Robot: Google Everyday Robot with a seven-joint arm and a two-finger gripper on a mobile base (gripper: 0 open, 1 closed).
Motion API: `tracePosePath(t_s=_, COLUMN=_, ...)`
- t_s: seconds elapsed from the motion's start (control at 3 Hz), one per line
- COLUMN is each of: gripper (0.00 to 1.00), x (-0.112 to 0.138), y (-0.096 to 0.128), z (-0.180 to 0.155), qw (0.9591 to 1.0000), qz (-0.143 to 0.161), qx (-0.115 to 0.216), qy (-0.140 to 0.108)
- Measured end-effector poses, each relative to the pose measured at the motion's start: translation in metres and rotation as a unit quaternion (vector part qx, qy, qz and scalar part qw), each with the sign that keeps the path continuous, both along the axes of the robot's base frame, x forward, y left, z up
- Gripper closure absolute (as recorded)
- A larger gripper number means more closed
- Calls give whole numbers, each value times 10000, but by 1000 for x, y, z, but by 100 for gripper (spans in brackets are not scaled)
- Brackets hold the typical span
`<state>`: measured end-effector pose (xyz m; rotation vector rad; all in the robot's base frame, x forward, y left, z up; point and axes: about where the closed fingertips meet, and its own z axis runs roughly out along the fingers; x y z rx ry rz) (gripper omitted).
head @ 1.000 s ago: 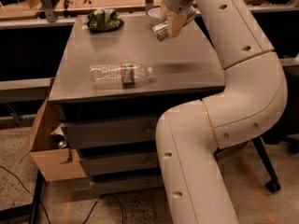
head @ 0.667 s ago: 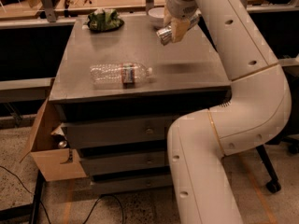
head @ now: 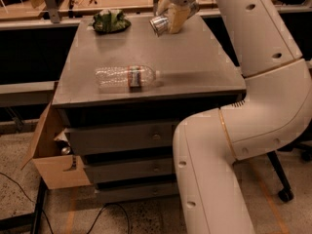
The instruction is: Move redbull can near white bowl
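My gripper point(head: 169, 17) hangs over the far edge of the grey table top point(head: 195, 57), right of the middle. It is shut on the redbull can point(head: 159, 24), a shiny silver can held tilted with its round end facing left and down, well above the table. The white bowl does not show; the gripper and the can cover the spot at the back of the table. My white arm point(head: 253, 82) fills the right side of the view.
A clear plastic bottle with a red label point(head: 126, 77) lies on its side near the table's front left. A crumpled green bag point(head: 111, 21) sits at the back left. A cardboard box point(head: 51, 155) stands by the drawers point(head: 126, 140).
My gripper has carried the can left and toward the back of the table. The white bowl, seen behind the gripper before, is now covered by it.
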<state>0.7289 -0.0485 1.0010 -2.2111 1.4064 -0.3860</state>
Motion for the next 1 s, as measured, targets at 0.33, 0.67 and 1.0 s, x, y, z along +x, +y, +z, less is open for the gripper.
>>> tracePosePath(t_s=0.33, gripper=100, x=-5, y=-6, z=5, qw=9991, qz=-139, qx=159, qy=377)
tracePosePath(t_s=0.67, gripper=100, x=-6, y=-26, z=-18, qw=9935, qz=-505, qx=333, qy=969)
tracePosePath(t_s=1.0, gripper=100, x=-8, y=-46, z=-63, qw=9799, qz=-894, qx=515, qy=1708)
